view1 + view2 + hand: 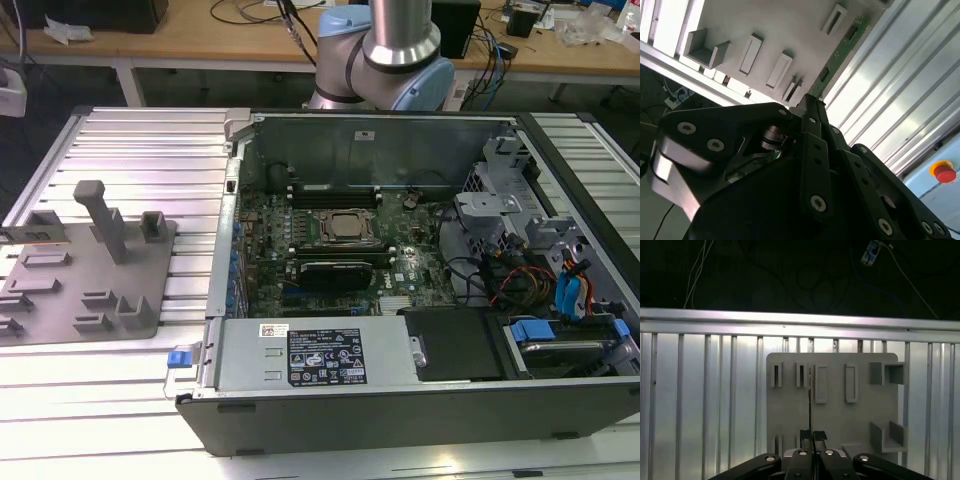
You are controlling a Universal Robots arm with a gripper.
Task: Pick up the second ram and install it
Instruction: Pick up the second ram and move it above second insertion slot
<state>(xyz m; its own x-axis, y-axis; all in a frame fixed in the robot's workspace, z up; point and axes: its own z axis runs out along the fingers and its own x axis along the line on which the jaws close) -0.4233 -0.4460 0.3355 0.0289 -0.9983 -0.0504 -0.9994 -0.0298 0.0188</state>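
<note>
A ribbed metal counter [120, 140] carries everything. In the exterior view, an open computer case [420, 412] takes up the middle and the 3 o'clock side, with its main board facing up. The silver processor socket [347, 228] sits near the board's centre. A silver power box [310, 355] lies at 6 o'clock from the socket, along the case's near wall. The arm [400, 50] rises at 12 o'clock, behind the case. A flat grey plate [70, 285] with raised blocks and slots lies on the counter at 9 o'clock from the case, and a tall post [100, 215] stands on it.

In both wrist views the black tool [813, 434] hangs above that plate, its jaws closed on the memory stick [810, 395]. In the first wrist view the stick is edge-on, a thin dark line running out from between the fingertips [806, 436] over the plate's slots. In the second wrist view the memory stick [840, 52] shows its green flat side with dark chips, reaching out from the tool [810, 102] along the plate's edge, beside the counter's ribs. A red button [944, 172] sits on a pale box past the ribs.
</note>
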